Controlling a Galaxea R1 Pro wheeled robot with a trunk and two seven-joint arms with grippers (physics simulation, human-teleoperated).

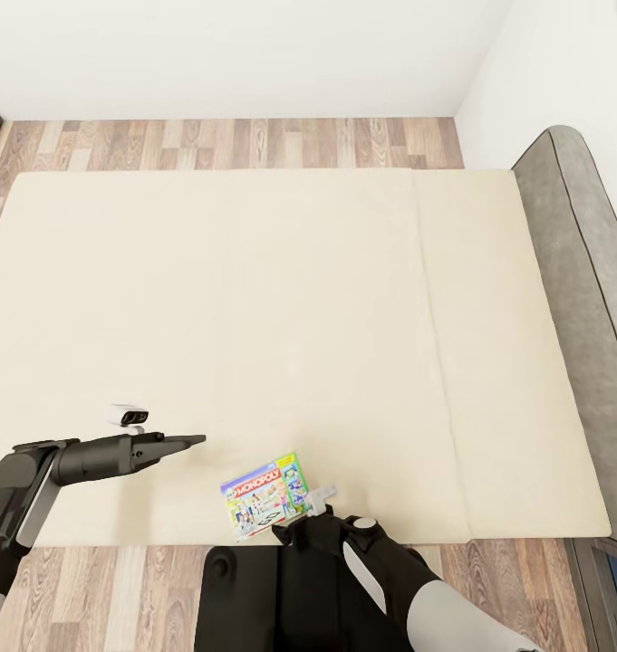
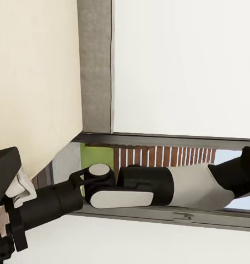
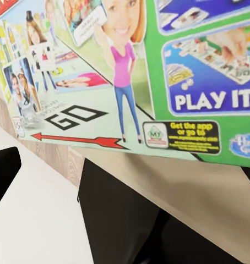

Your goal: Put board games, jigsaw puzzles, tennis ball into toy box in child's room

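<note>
Green-white Monopoly box (image 1: 265, 497) hides right gripper (image 1: 313, 503); its grip on it unclear.

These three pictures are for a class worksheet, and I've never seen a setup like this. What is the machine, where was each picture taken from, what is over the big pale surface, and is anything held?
It is a simulated wheeled robot with two arms. The head view looks down from its head over a bed with a grey headboard. The other two come from cameras near each gripper. Seen over the mattress near the robot is one Monopoly box, a board game. The right gripper is at its edge; the right wrist view shows the box's print close up, but whether it is gripped cannot be told. The left gripper hangs over the bed, holding nothing.
</note>
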